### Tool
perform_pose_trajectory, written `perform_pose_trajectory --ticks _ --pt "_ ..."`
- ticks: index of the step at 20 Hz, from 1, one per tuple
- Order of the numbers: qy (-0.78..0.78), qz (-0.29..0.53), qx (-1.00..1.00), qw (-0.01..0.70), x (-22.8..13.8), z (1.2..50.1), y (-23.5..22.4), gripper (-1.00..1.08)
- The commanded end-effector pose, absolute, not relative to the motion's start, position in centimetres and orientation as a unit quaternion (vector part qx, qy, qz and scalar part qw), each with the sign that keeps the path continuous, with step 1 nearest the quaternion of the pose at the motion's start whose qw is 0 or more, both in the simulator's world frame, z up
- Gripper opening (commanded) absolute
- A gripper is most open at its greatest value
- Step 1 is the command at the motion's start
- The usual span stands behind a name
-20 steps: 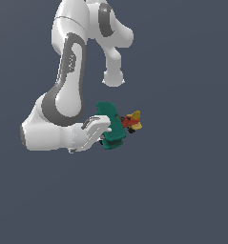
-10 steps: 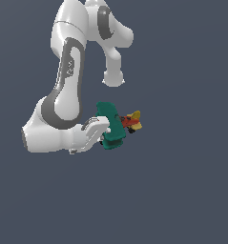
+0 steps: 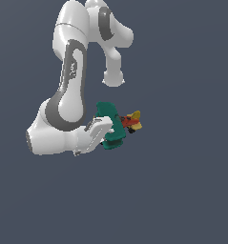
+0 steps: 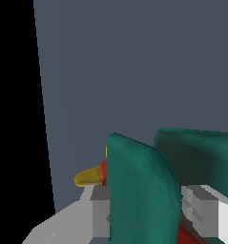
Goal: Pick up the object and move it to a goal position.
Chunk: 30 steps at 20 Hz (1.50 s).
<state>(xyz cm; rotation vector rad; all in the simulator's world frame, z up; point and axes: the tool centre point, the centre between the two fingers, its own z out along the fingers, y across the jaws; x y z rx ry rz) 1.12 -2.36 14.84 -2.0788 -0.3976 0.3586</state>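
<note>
White Panda arm (image 3: 70, 71) with grey joint bands, folded down from the top of the exterior view, forearm running toward the exterior view's left, wrist turned back toward the right. Plain dark grey-blue backdrop (image 3: 182, 190) all round; no surface edge visible in the exterior view. Gripper (image 3: 106, 131) at the arm's end, open around part of the toy biplane (image 3: 116, 125): wrist view shows grey finger pads (image 4: 100, 209) spread on either side of a teal wing. Biplane sitting just right of the gripper in the exterior view, resting on the surface near centre frame. Broad teal-green wings (image 4: 139, 190) stacked as two slabs, nearest the hand. Red body (image 3: 128, 123) poking out past the wings toward the exterior view's right. Yellow tip (image 4: 89, 177) at the far end. Small black bit under the body, too tiny to identify.
</note>
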Motion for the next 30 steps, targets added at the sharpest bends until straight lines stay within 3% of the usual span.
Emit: perform_pose_trajectory --ticks 1,30 --pt "-0.163 0.145 -0.85 0.48 1.14 14.82 -2.53 0.28" --pt "-0.169 0.123 -0.829 0.518 1.91 14.91 -2.69 0.28"
